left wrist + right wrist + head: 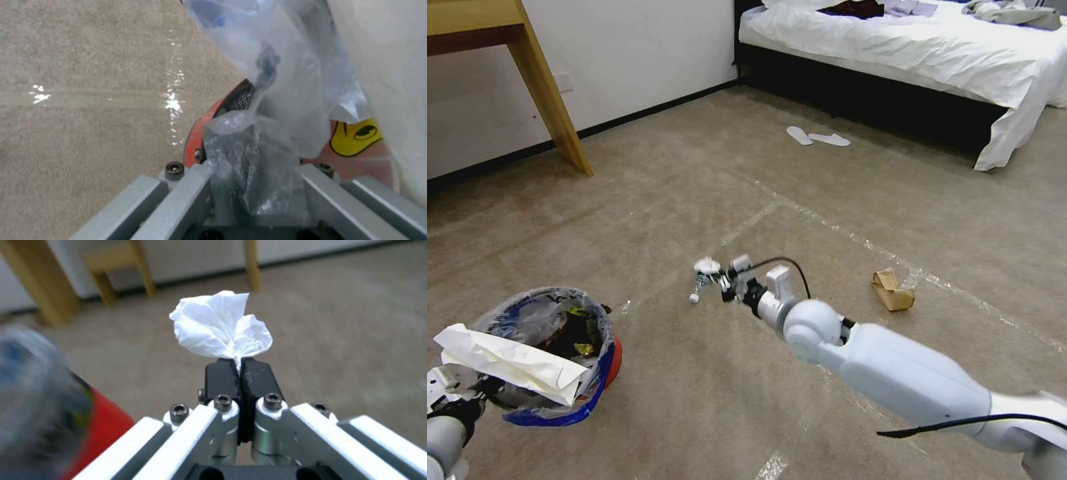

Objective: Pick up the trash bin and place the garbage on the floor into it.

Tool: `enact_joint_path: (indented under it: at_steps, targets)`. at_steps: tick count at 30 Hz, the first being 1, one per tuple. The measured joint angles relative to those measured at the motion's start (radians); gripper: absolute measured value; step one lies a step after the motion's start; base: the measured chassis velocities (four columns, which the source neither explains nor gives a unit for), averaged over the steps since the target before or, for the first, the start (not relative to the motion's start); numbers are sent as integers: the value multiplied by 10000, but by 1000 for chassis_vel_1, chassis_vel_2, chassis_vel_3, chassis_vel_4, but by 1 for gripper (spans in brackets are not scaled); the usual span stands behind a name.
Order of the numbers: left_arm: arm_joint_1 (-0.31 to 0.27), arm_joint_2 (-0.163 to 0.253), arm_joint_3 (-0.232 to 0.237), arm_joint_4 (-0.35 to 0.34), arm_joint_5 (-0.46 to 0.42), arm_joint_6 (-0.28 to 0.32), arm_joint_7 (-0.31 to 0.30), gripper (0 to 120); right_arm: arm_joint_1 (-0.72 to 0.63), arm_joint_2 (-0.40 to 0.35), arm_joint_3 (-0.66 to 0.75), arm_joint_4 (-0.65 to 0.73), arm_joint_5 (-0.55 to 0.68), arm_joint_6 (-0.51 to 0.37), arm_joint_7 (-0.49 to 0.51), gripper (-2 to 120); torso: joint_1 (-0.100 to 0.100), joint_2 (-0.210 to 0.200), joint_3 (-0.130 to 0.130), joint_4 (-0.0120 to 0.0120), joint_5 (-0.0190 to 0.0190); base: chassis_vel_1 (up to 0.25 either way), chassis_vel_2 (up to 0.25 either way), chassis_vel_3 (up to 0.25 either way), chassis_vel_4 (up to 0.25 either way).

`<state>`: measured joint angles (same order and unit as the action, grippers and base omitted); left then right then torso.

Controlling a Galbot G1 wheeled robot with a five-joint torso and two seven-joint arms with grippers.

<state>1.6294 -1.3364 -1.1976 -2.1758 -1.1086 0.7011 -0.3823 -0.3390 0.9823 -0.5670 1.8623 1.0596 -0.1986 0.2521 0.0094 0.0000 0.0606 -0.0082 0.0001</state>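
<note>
The trash bin [610,357], red with a crinkly clear, blue-edged liner, hangs at the lower left of the head view. My left gripper [464,393] is shut on its rim. In the left wrist view the fingers [186,186] pinch the liner and the red rim [198,133]. A large white paper [507,363] lies across the bin's mouth. At mid-floor my right gripper [725,281] is shut on a crumpled white tissue [707,265], which fans out beyond the black pads [260,376] as tissue [220,326]. A small clear bottle [697,290] lies on the carpet just beside it.
A brown paper bag [892,290] lies on the carpet to the right, by a tape line [854,237]. White slippers [817,138] sit near the bed [907,40] at the back. A wooden table leg [554,100] stands at the far left.
</note>
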Motion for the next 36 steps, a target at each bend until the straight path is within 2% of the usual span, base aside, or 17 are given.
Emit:
enact_joint_path:
  at_steps: [6, 8, 14, 24, 30, 36]
  targets:
    - [49, 64, -23, -64, -134, 40, -52, 0, 1176, 16, -23, 1217, 1234, 88, -172, 0, 0, 1, -1, -1, -2, 0, 0, 0, 0]
    - [83, 90, -25, -94, -149, 44, -56, 0, 1742, 107, -239, 1672, 2026, 89, -186, 0, 0, 1, -1, 0, -2, 0, 0, 0, 0]
    - [76, 113, -29, -134, -159, 50, -60, 0, 2719, 462, -1104, 2079, 3043, 113, -221, 0, 0, 0, -1, -1, -3, 0, 0, 0, 0]
    - [47, 88, 22, -184, -106, 58, -68, 0, 3997, 1490, -3050, 2271, 3578, 22, -37, 0, 0, 0, -1, 0, -4, 0, 0, 0, 0]
    - [73, 115, 40, -247, -93, 64, -72, 0, 4843, 2314, -3951, 2073, 4131, -804, 554, 0, 0, 1, -1, -1, -3, 0, 0, 0, 0]
    - [89, 99, 57, -326, -82, 66, -72, 0, 5358, 2993, -4482, 1759, 4380, -1223, 1046, 0, 0, 0, -1, 0, -4, 0, 0, 0, 0]
